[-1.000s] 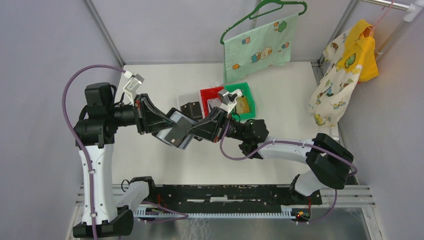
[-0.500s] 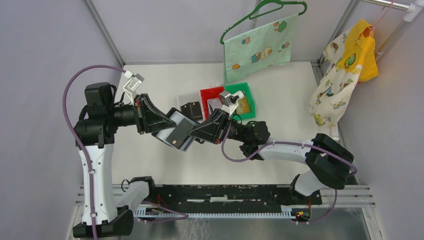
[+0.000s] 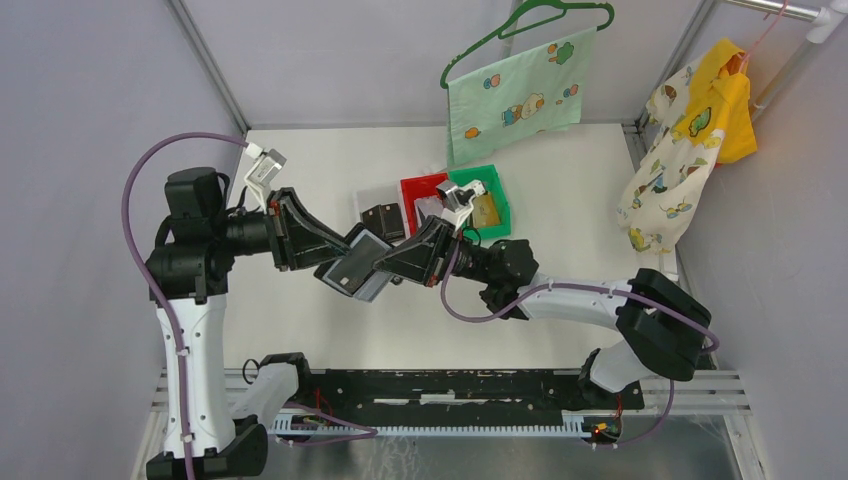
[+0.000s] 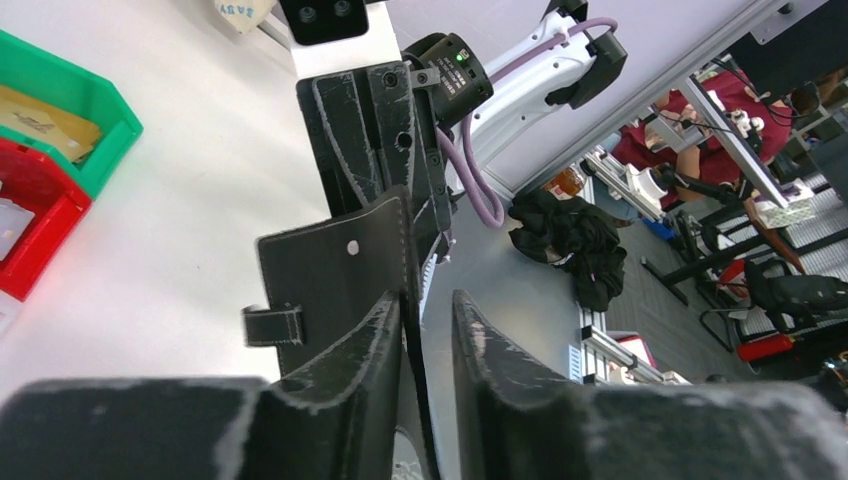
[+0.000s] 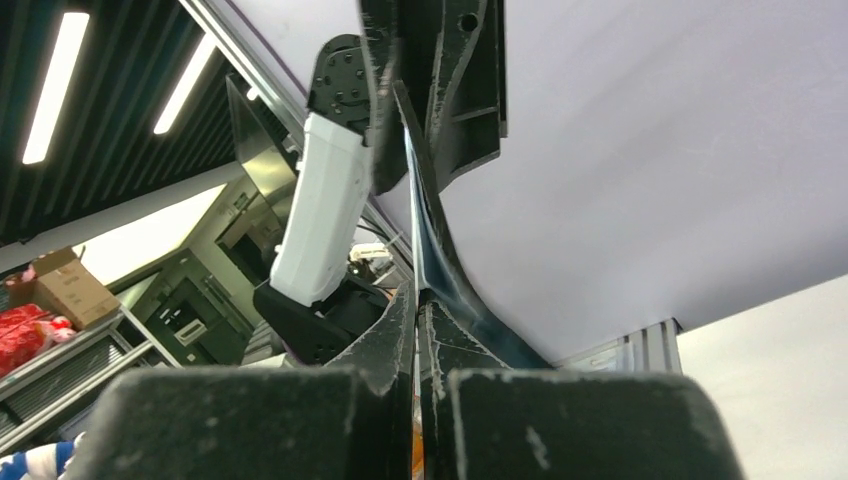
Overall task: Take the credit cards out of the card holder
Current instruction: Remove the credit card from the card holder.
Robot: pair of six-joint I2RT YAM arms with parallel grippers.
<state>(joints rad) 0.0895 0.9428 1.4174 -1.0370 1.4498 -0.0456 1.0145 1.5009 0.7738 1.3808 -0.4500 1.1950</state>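
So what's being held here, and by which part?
The card holder: right gripper clamps its thin grey-blue inner layer; left gripper straddles its opposite black side, grip uncertain.

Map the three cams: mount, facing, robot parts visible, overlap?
Top external: above and behind the bases, looking down at the table; both arms show, left gripper and right gripper meeting at the card holder.
Left wrist: on the left wrist, looking along its own fingers past the card holder to the right arm and green bin.
Right wrist: on the right wrist, tilted upward along its own fingers to the left gripper.
Shared: all three see the card holder.
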